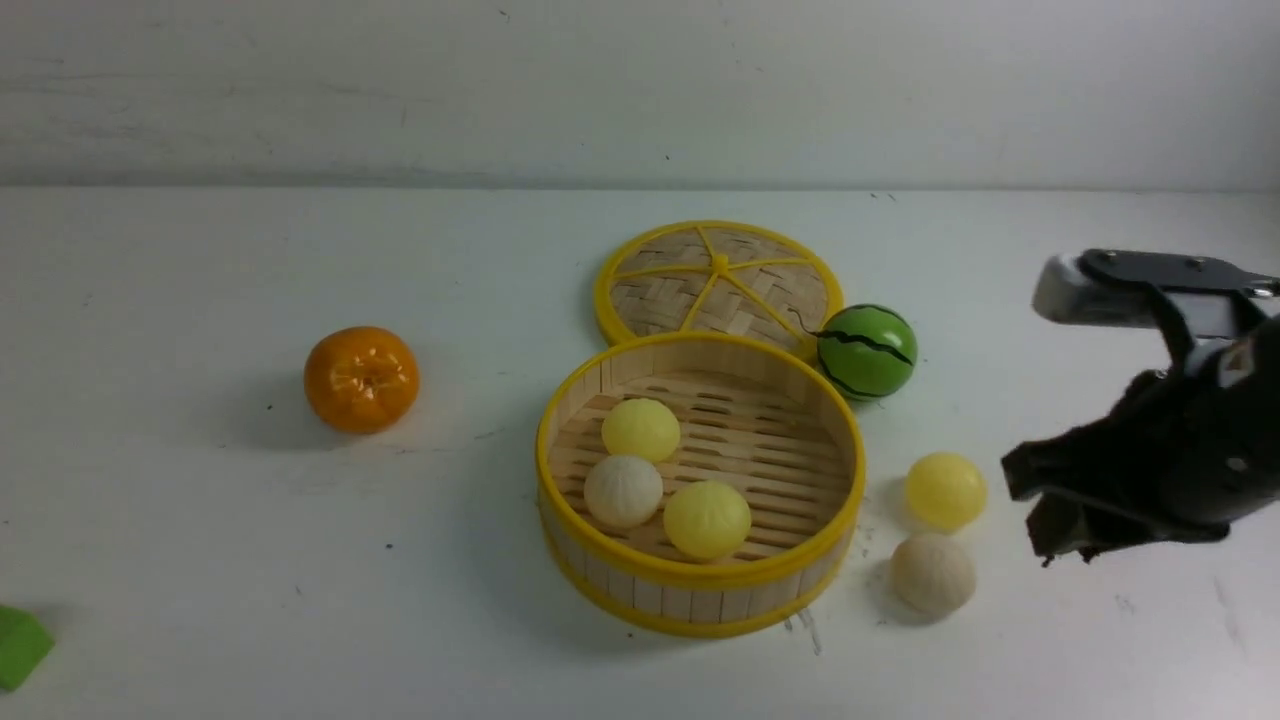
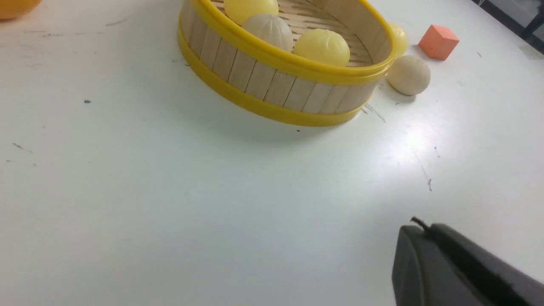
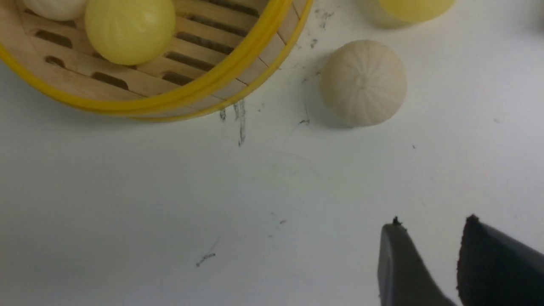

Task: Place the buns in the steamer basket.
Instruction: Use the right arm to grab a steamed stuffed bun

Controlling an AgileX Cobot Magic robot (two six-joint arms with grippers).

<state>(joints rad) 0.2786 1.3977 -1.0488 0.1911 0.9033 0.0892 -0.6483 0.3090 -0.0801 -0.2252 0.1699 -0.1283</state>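
The left gripper [image 2: 420, 225], seen at close range in the left wrist view, has its fingertips together with nothing between them, while a green block [image 1: 22, 648] sits at the near left edge of the table [image 1: 300, 600] in the front view; the right gripper [image 3: 433, 221] hangs over the table's right side, its fingertips apart and nothing between them; just right of the steamer basket [image 1: 705, 600], a beige bun [image 1: 933, 574] rests on the table, and a little farther off lies a yellow bun [image 1: 945, 491], near the beige one; the steamer basket stands upright and uncovered near the middle of the table, with three buns on its slatted floor: a pale yellow bun [image 1: 707, 520] toward the near side, an off-white bun [image 1: 623, 491] to its left, and another pale yellow bun [image 1: 641, 430] behind the off-white one; an orange [image 1: 361, 379] lies well apart from the basket, off to its left; a green ball [image 1: 867, 352] with dark stripes sits beside the basket's far right side; farthest back, the round woven lid [image 1: 655, 298] lies on the table right behind the basket, its yellow spokes facing up
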